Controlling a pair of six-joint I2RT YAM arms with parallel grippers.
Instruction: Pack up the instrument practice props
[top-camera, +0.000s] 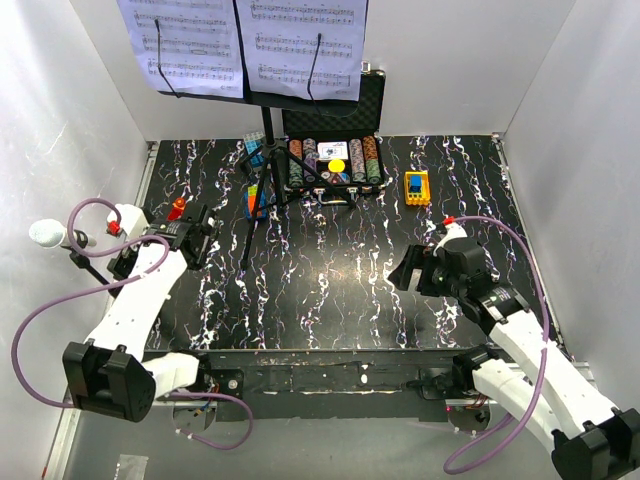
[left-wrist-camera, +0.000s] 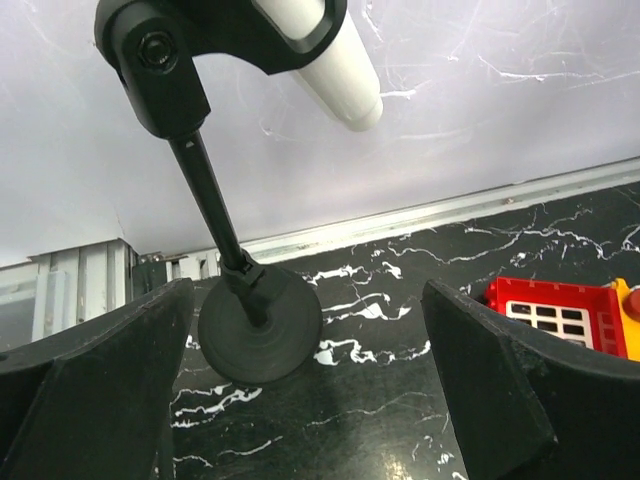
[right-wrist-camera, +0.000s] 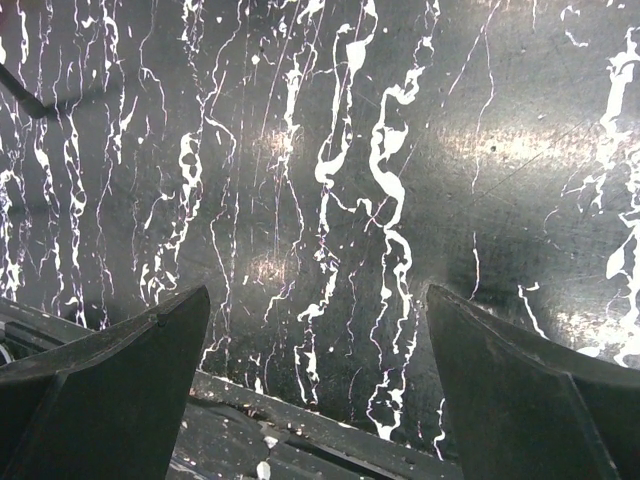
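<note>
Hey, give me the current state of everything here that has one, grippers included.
music stand: upright, tripod legs spread
sheet-music pages: on the stand's desk, under its wire holders
microphone: clipped in its holder
microphone stand: standing on its round base
poker chip case: open, lid up
left gripper: open, empty
right gripper: open, empty

Sheet-music pages (top-camera: 185, 40) & mic (left-wrist-camera: 332, 58) cropped by top edges.

bright overhead light | glare on table (right-wrist-camera: 520, 140) | near end effector fingers (left-wrist-camera: 90, 390) blurred
</note>
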